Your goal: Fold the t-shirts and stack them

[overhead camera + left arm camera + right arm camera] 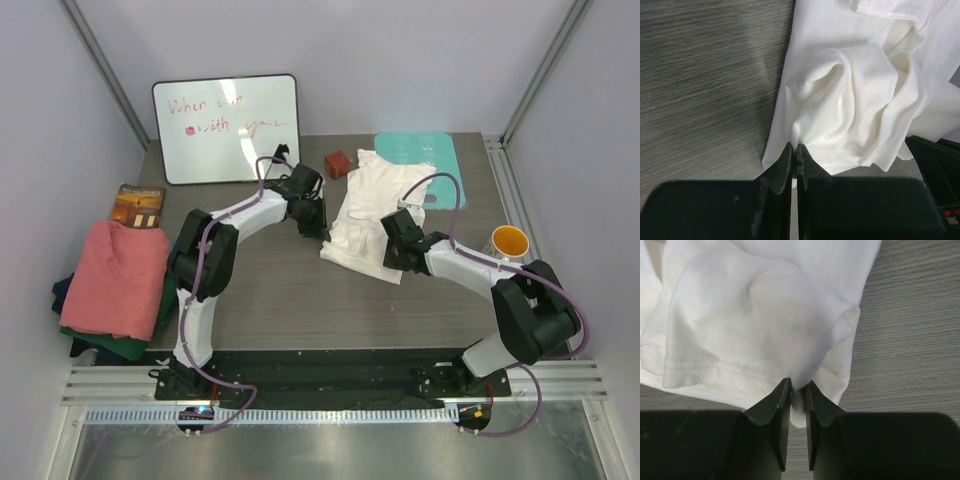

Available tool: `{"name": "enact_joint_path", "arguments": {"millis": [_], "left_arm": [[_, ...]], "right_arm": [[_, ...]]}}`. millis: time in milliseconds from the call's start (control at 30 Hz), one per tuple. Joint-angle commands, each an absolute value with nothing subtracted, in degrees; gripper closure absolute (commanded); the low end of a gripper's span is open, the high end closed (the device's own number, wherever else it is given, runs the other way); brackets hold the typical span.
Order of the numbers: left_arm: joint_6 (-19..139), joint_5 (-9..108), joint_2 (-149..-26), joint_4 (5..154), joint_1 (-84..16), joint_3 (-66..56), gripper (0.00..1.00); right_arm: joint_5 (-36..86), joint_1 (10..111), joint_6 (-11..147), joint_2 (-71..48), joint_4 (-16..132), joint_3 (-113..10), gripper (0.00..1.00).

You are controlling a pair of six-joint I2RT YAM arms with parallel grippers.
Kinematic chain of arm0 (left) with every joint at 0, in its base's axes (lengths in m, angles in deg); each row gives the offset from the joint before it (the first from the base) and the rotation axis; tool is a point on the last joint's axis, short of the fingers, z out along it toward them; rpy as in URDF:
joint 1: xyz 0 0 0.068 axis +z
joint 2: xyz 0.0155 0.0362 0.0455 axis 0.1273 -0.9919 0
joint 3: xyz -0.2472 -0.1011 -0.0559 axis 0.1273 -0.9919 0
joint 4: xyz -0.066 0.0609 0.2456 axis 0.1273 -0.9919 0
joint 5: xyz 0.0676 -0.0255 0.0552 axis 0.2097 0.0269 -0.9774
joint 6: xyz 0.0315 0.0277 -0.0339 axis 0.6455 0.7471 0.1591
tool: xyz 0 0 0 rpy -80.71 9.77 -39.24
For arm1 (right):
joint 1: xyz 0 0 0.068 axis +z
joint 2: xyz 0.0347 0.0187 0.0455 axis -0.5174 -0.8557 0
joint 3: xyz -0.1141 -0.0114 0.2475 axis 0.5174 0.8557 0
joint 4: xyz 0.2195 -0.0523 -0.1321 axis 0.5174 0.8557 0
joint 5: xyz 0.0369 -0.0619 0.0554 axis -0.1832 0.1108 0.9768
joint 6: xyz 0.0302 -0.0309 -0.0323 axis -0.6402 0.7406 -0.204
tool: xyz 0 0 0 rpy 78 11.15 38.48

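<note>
both pairs of jaws are at the cloth: the left gripper (796, 154) nips the left edge of the white shirt (378, 200), and the right gripper (798, 390) has a fold of its near hem between its part-open fingers. the white shirt lies rumpled on the table (280, 290), right of the middle, its far end on the mat (440, 150). the pink shirt (120, 275) sits at the left edge on top of the green shirt (135, 348) and the navy shirt (62, 292).
</note>
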State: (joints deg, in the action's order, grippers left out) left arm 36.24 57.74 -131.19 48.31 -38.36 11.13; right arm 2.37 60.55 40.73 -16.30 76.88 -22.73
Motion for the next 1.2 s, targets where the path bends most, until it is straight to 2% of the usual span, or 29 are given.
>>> {"name": "enact_joint_path", "arguments": {"millis": [0, 367, 733, 833, 1167], "left_arm": [[37.18, 58.88, -128.14, 46.95, -38.25, 15.91, 1.0], [37.45, 59.23, -133.41, 41.05, -38.16, 29.62, 1.0], [37.36, 60.19, -143.87, 37.44, -37.9, 44.81, 1.0], [37.01, 60.46, -146.68, 36.39, -37.81, 48.87, 1.0], [34.11, 61.86, -153.45, 37.53, -37.81, 57.66, 1.0]], "right_arm": [[1.44, 60.08, 40.18, -12.96, 77.04, -26.04, 0.77], [-0.58, 57.79, 39.75, -14.01, 78.36, -33.42, 0.68], [-6.82, 54.19, 38.78, -17.71, 77.39, -36.16, 0.68], [-4.2, 52.96, 40.18, -18.23, 76.6, -36.15, 0.71], [-3.4, 51.37, 41.86, -17.36, 76.69, -35.37, 0.7]]}}
